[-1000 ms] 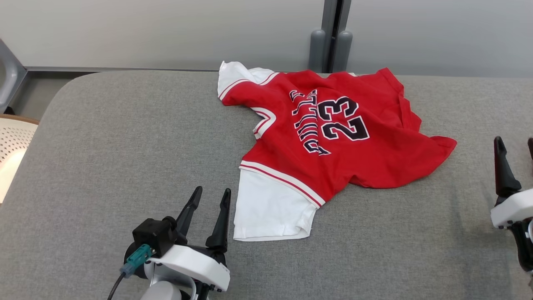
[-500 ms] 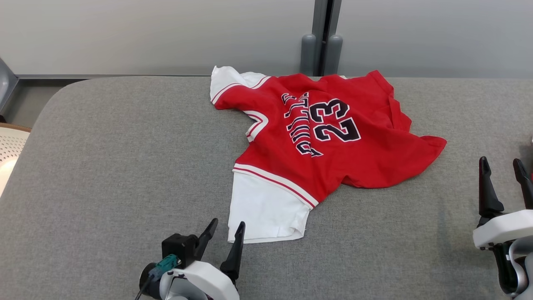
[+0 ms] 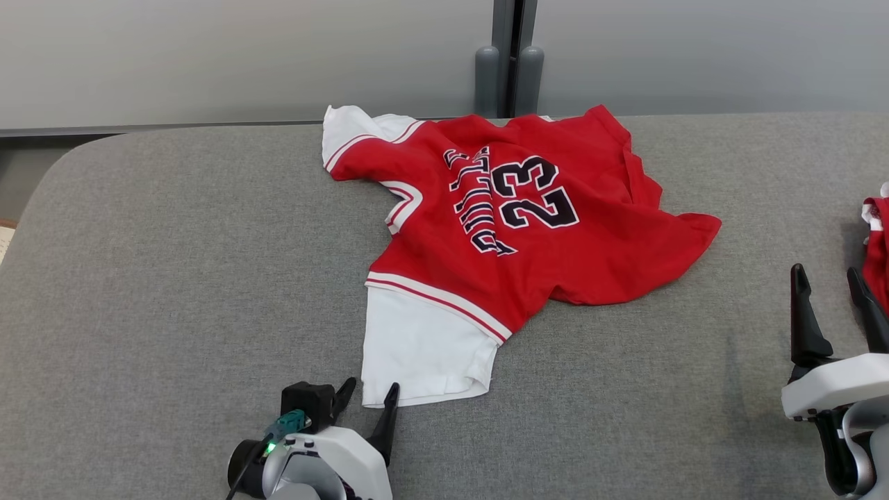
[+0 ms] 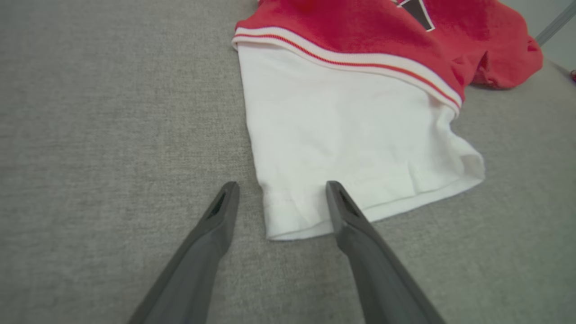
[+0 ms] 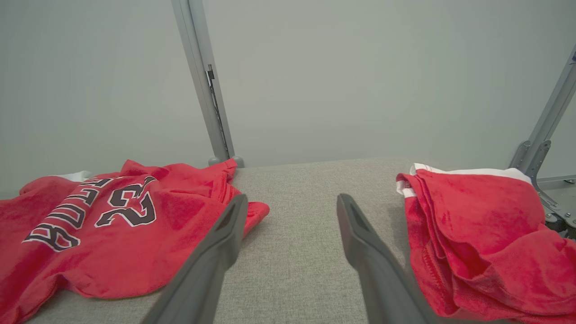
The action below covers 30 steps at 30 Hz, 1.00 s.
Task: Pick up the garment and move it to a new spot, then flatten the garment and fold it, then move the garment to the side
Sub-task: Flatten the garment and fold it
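Note:
The garment [image 3: 514, 222] is a red jersey with "23" and white sleeves, lying rumpled on the grey padded table [image 3: 173, 278]. My left gripper [image 3: 373, 384] stands open at the near left corner of the white sleeve [image 3: 424, 347]. In the left wrist view that sleeve [image 4: 351, 130] has its hem corner between the left gripper's [image 4: 282, 184] two fingers, and I cannot tell whether they touch it. My right gripper [image 3: 825, 269] is open and empty, right of the garment's red tip. In the right wrist view the right gripper [image 5: 291, 198] points over bare table, with the garment [image 5: 112, 234] to its left.
A second red garment [image 3: 876, 236] lies folded at the table's right edge, just right of my right gripper; the right wrist view shows this folded garment [image 5: 477, 234] too. A grey post [image 3: 510, 62] and wall stand behind the table. The table's left corner is rounded.
The head camera has turned, shifting the whole picture left. My left gripper has come down by the sleeve's near left corner. My right gripper came further into view.

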Available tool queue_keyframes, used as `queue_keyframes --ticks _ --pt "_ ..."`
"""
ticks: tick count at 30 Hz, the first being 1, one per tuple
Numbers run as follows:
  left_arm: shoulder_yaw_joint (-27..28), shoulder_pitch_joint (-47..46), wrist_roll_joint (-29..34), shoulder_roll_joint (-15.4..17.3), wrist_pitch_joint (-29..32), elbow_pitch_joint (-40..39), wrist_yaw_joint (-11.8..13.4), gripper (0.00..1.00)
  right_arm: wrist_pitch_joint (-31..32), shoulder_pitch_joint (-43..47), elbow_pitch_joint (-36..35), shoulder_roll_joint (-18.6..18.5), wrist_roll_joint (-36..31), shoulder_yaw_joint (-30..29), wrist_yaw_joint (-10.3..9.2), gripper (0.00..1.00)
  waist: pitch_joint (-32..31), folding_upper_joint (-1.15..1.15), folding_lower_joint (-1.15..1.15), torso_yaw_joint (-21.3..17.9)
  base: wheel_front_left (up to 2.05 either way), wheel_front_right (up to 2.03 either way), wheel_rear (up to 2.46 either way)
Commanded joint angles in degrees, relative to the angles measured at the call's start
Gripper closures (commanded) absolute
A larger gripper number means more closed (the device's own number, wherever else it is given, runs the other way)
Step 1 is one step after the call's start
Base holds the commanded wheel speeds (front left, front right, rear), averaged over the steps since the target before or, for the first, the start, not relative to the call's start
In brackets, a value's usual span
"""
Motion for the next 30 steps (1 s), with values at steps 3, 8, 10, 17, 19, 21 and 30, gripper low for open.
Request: queue_keyframes --ticks 3,8,10,17,19,21,30 --pt "-2.36 -0.75 -2.04 0.11 1.03 1.41 -2.00 1.00 0.46 0.49 -0.61 0.02 -0.33 -0.60 0.00 0.00 0.26 0.00 0.00 0.06 0.00 0.00 0.00" --pt "-1.00 -3.25 -4.36 0.44 -1.18 -0.39 -1.08 1.00 2.71 -0.06 0.28 0.80 1.56 -1.16 0.00 0.00 0.71 0.00 0.00 1.47 0.00 0.00 0.00" --pt "0.86 -3.97 -4.20 0.37 -1.51 -2.07 -0.14 1.00 3.93 -0.68 1.20 0.55 2.63 -1.46 0.00 0.00 0.91 0.00 0.00 2.49 0.00 0.00 0.00" --pt "11.96 0.62 2.49 0.27 -1.60 -18.76 1.57 1.00 7.51 -3.57 5.89 1.11 5.72 -2.37 0.00 0.00 1.84 0.00 0.00 6.52 0.00 0.00 0.00" --pt "12.82 1.32 2.99 0.25 -1.60 -20.39 1.66 1.00 7.83 -4.03 6.54 1.12 5.97 -2.53 0.00 0.00 2.00 0.00 0.00 6.92 0.00 0.00 0.00" --pt "14.16 2.72 4.00 0.24 -1.61 -23.36 1.75 1.00 8.90 -4.94 8.14 1.44 6.71 -3.11 0.00 0.00 2.35 0.00 0.00 7.63 0.00 0.00 0.00" --pt "14.16 4.64 4.75 0.28 -1.62 -27.07 1.32 1.00 9.53 -7.55 13.24 0.85 5.75 -3.16 0.00 0.00 4.08 0.00 0.00 9.59 0.00 0.00 0.00"
